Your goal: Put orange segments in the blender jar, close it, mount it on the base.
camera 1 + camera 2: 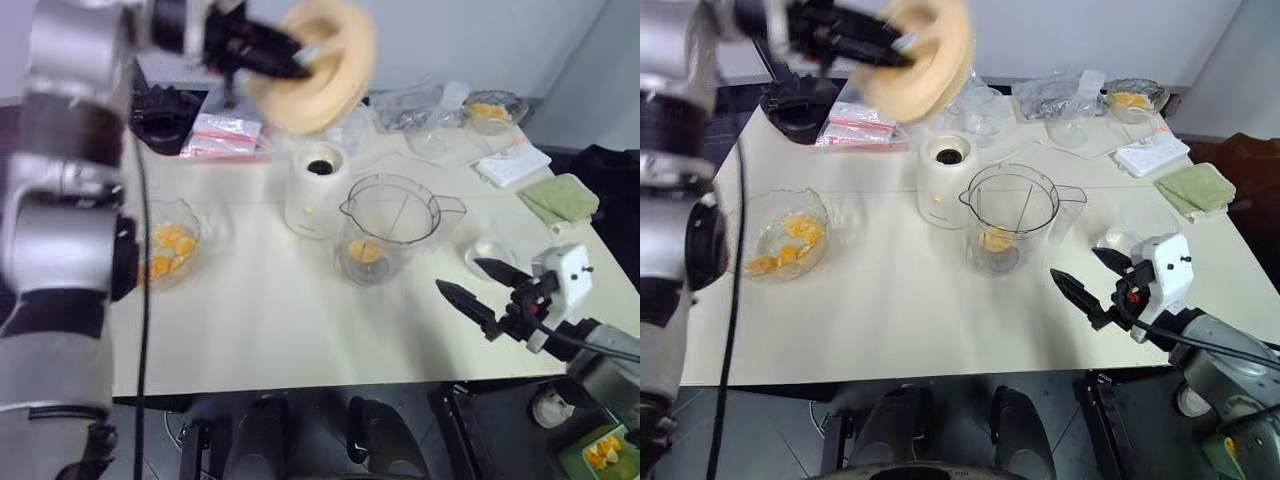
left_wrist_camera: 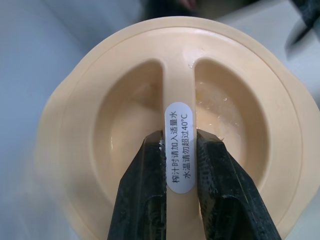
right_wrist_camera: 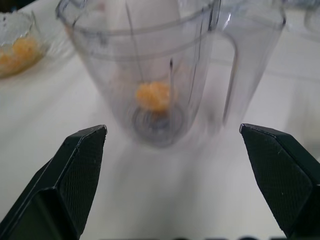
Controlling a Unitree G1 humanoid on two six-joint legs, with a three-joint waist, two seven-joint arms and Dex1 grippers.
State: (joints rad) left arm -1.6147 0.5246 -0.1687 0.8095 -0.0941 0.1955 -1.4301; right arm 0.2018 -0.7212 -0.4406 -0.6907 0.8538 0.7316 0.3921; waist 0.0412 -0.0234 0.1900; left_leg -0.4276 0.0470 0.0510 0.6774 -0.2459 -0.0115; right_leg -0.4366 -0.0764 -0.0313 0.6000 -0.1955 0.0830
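A: Two grippers were seen. How were the fingers set?

B: The left gripper (image 2: 179, 165) was pinched on the ridge of the lid (image 2: 125, 100), held high above the table (image 1: 260, 320); its label was in full view. The right gripper (image 3: 172, 165) was spread wide, nothing held.

A: And the jar (image 1: 385, 230)?

B: It was stood open beside the base (image 1: 318, 190), segments (image 3: 152, 96) blurred at its bottom. More were made out in the bowl (image 1: 775, 215).

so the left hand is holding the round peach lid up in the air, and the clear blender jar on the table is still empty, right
Not quite. The left hand does grip the round peach-coloured plastic lid by its centre ridge, but the clear plastic blender jar is not empty: the right wrist view shows an orange segment at its bottom.
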